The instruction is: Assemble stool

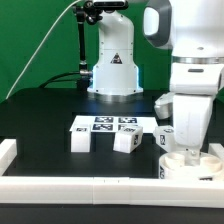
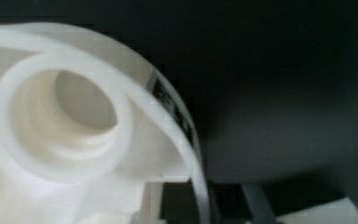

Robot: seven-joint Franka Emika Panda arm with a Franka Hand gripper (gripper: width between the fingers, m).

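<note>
I see the pincer [image 1: 190, 150] low at the round seat [image 1: 173, 168], grip hidden so I cannot tell, one leg [image 1: 164, 138] just beside it, two more legs [image 1: 125, 142] and the marker board [image 1: 104, 124] farther off.

Robotics lab: green backdrop [image 1: 40, 45], tagged marker board [image 1: 105, 124].

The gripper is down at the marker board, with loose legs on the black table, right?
No. In the exterior view the gripper is down at the round seat, not the marker board. Loose legs do lie on the black table.
</note>
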